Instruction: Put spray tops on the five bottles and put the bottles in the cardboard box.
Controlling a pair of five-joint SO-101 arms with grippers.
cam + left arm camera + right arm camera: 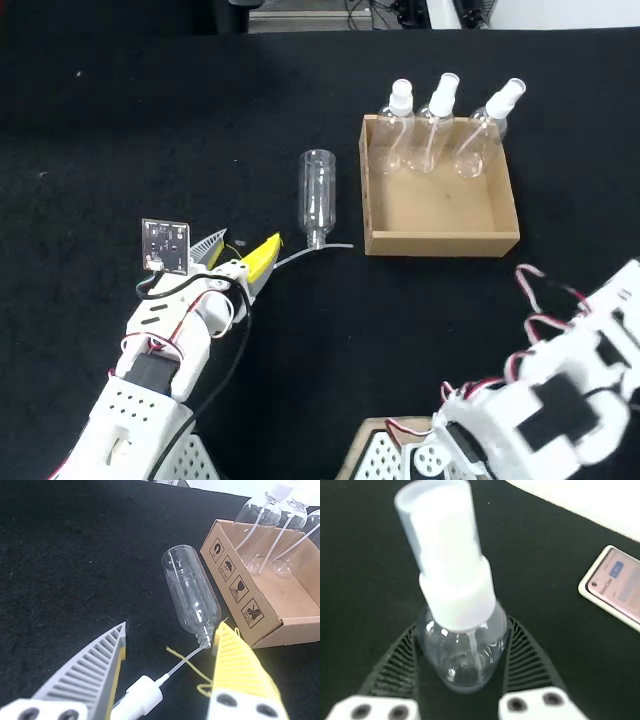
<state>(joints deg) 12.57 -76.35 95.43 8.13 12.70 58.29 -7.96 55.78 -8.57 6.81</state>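
1. The left tool (172,625) stands wide open low over the black worktop (120,130). Its grey finger (95,665) and yellow finger (235,670) are spread well apart and grip nothing.
2. A loose spray top (142,697) lies on the worktop between those two fingers. Its thin tube (182,661) runs out towards the neck of an open bottle (192,592).
3. The open bottle lies on its side just beside the cardboard box (250,605), with its bare neck towards the left tool and its base away from it. In the high view this bottle (317,195) is between the left tool (248,240) and the box (440,238), touching neither.
4. Three capped bottles (432,130) are in the box, side by side against its far wall. Their white tops (443,95) lean out over the rim.
5. The right tool (464,630) is closed on a held bottle (462,655). Its black fingers (525,660) press the clear body from both sides, and a white spray top (447,550) is seated on the neck.
6. In the high view the right arm (560,400) is at the near edge of the worktop, well apart from the box.
7. A phone (615,587) lies on the worktop beyond the held bottle.
8. A small square board is mounted on the left arm just behind its tool.
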